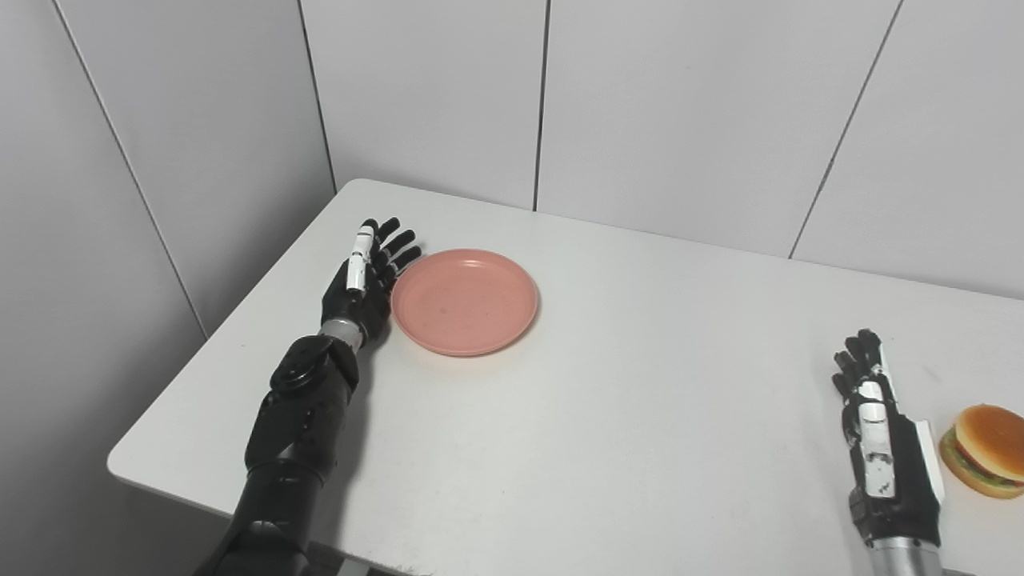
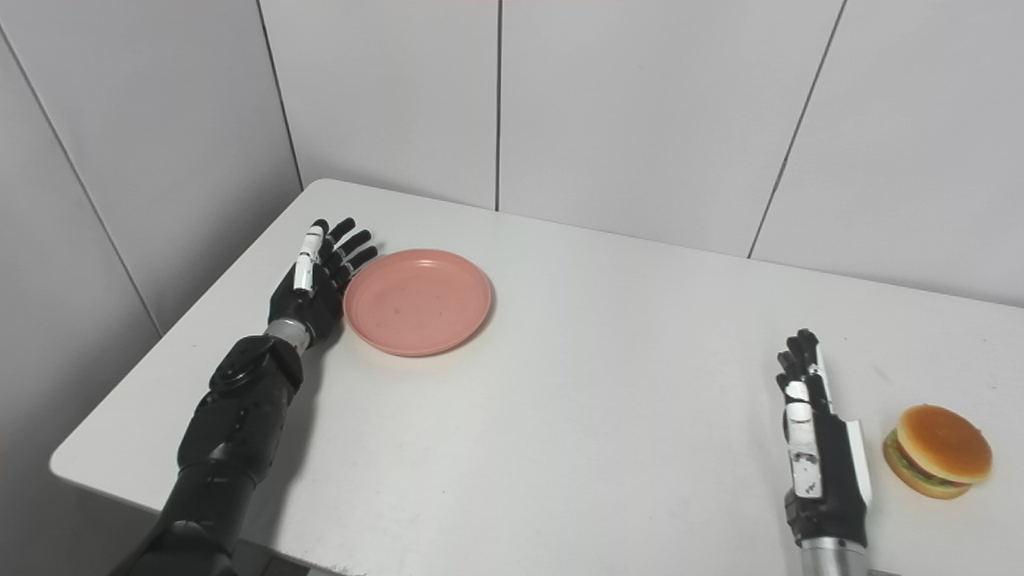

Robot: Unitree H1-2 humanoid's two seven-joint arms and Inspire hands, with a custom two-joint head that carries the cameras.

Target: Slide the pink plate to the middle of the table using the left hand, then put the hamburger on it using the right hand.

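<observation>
The pink plate (image 1: 465, 300) lies flat on the white table (image 1: 640, 384), left of the middle. My left hand (image 1: 364, 276) stands edge-on against the plate's left rim, open with its fingers straight and holding nothing. At the table's right side lies the hamburger (image 1: 987, 450), tilted with its bun top facing up and right. My right hand (image 1: 876, 432) rests just left of the hamburger, open and edge-on, with a small gap between them.
Grey wall panels (image 1: 680, 112) close off the back and left of the table. The table's front edge (image 1: 240, 504) runs close under my left forearm.
</observation>
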